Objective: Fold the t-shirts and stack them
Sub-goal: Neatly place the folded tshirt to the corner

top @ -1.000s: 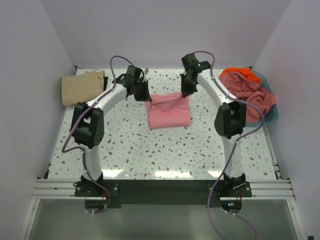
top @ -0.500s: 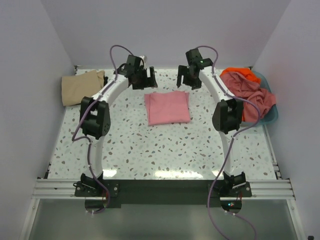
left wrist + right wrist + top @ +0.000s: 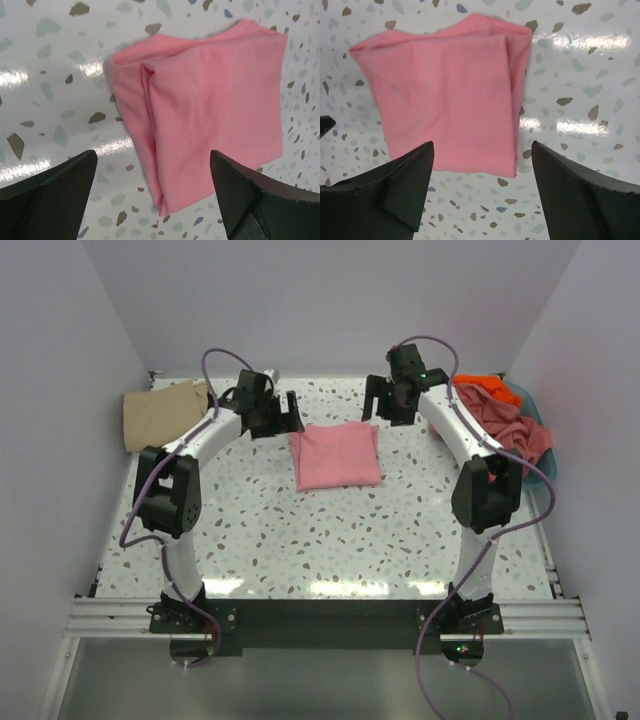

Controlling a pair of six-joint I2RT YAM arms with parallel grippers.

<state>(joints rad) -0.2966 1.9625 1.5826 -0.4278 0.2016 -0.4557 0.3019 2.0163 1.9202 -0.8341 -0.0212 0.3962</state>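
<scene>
The speckled worktop [image 3: 330,540] is carrying a folded pink t-shirt [image 3: 336,455] at its centre. At the far right, a heap of dusty pink and orange t-shirts [image 3: 500,420] is filling a blue basket [image 3: 545,472]. A folded tan t-shirt [image 3: 163,413] is lying far left. The left fingers [image 3: 55,190] and right fingers [image 3: 580,190] are hovering over the pink one, spread wide and holding nothing.

The pink shirt [image 3: 336,455] in the middle was plain light pink. The tan shirt [image 3: 163,415] lay far left. The table [image 3: 300,540] was white with small grey, brown and blue specks. Far right, the basket [image 3: 530,402] was blue, and in it were a dusty pink shirt [image 3: 505,420] and an orange shirt [image 3: 487,386]. The left arm [image 3: 205,440] and the right arm [image 3: 452,430] were white and black, with purple cables [image 3: 206,368].
</scene>
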